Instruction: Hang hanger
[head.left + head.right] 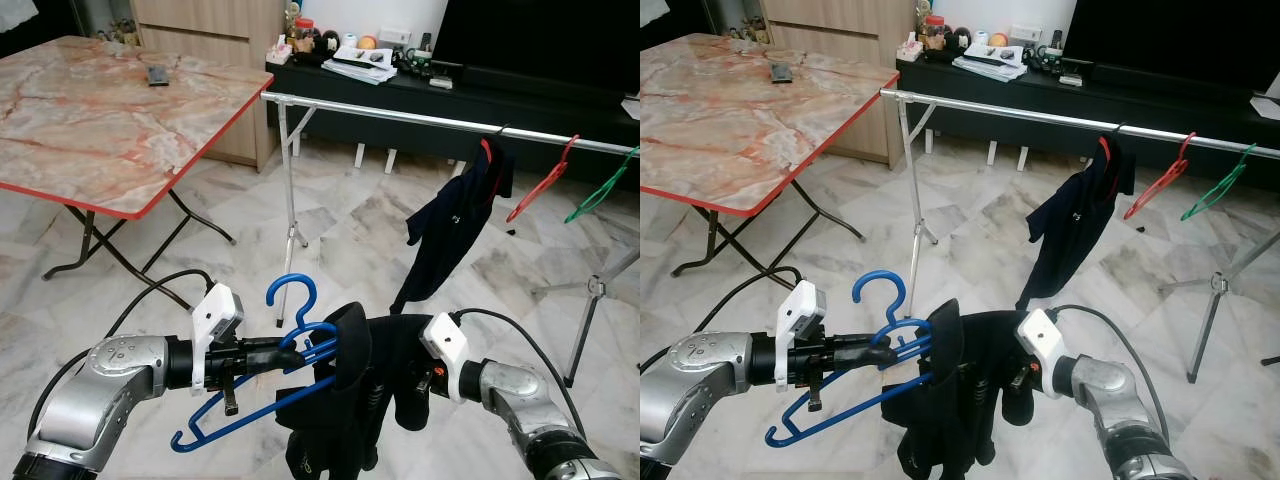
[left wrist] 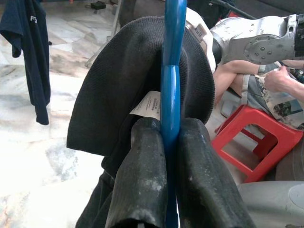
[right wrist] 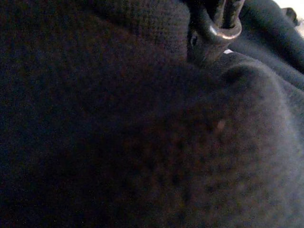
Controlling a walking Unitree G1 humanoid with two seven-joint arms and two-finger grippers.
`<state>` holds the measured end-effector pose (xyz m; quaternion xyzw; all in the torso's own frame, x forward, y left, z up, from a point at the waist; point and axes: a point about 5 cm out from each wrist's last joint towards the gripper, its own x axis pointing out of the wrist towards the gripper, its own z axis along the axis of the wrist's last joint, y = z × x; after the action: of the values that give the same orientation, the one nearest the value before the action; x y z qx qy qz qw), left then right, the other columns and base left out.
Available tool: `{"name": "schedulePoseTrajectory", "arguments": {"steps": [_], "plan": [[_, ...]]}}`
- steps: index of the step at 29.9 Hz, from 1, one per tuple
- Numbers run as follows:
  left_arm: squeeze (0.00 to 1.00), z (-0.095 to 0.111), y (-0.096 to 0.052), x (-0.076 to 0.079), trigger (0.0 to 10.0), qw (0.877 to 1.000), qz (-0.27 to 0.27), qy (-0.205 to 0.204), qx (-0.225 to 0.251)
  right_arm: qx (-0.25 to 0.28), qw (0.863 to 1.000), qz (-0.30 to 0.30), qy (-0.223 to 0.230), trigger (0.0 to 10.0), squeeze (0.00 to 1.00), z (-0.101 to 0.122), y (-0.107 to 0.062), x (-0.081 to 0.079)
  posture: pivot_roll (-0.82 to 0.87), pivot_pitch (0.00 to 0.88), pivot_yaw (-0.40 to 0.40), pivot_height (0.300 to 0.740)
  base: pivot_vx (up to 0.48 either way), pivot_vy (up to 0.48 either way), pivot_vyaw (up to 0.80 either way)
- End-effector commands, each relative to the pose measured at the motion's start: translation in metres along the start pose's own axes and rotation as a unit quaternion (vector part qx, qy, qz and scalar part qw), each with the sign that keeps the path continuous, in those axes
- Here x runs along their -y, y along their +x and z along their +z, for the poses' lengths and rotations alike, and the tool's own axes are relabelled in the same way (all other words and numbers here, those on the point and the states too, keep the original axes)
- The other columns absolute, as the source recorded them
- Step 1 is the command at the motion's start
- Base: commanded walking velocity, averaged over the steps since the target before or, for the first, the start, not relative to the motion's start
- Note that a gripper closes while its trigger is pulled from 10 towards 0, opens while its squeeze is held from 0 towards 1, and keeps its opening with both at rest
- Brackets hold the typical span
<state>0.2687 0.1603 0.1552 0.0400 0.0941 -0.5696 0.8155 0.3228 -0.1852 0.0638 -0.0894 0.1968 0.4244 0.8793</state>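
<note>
Closest to the camera is the blue hanger [image 1: 262, 385], with a black top [image 1: 345, 400] draped over it. The left gripper [image 2: 169, 142] is clenched on the hanger's blue bar, one black finger on each side. The hanger is held low in front of the robot, hook [image 1: 293, 296] pointing up. The right gripper [image 1: 425, 385] is pushed into the black cloth from the other side. I cannot tell if it is pinching the cloth or loose, because the cloth covers its tips. Its own camera is dark and fuzzy with black cloth.

Farther off stands the rail [image 1: 420, 117], a long silver bar on thin legs. A navy shirt [image 1: 455, 215] hangs on it. Next to that hang a red hanger [image 1: 540, 182] and a green hanger [image 1: 600, 190], both bare. A stretch of floor [image 1: 340, 230] lies between the robot and the rail.

So the hanger is picked up and has clothes on it. But the top is only on one end, so I think that part is not done yet. Left to do: finish with the black top, then go to the rail, lift the hook over the bar and let go. There is free room on the bar to the left of the navy shirt.

To the left is a surface [image 1: 100, 120] with a red rim. In the left wrist view a person's hand [image 2: 278, 78] and a red stool [image 2: 251, 147] show behind the cloth. The bottom of the black top is cut off.
</note>
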Motion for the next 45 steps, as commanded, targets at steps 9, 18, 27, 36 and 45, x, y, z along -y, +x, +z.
{"name": "schedulePoseTrajectory", "arguments": {"steps": [9,18,27,36,45], "plan": [[0.0,0.013,0.006,0.004,0.0,0.999,-0.02,0.018,0.031,0.036,0.999,-0.004,0.005,0.0,0.0,0.011,0.01,-0.005,0.09,0.087,-0.072,0.74,0.0,0.0,0.0],[0.0,-0.013,-0.004,-0.005,0.0,0.999,0.025,0.002,-0.02,0.022,0.999,-0.047,-0.001,0.0,0.0,0.009,0.006,0.003,0.09,0.088,-0.073,0.74,0.0,0.0,0.0],[0.0,-0.04,-0.022,-0.016,0.0,0.993,0.104,-0.015,-0.058,-0.031,0.987,-0.153,-0.028,0.0,0.0,0.006,-0.007,0.023,0.08,0.093,-0.073,0.74,0.0,0.0,0.0],[0.0,-0.072,-0.049,-0.029,0.0,0.975,0.181,-0.014,-0.131,-0.021,0.97,-0.242,0.016,0.0,0.0,0.013,-0.02,0.04,0.07,0.095,-0.072,0.74,0.0,0.0,0.0],[0.0,-0.125,-0.055,-0.039,10.0,0.921,0.314,0.013,-0.232,0.07,0.938,-0.321,0.112,0.0,0.0,0.026,-0.023,0.047,0.07,0.091,-0.074,0.74,0.0,0.0,0.0]]}}
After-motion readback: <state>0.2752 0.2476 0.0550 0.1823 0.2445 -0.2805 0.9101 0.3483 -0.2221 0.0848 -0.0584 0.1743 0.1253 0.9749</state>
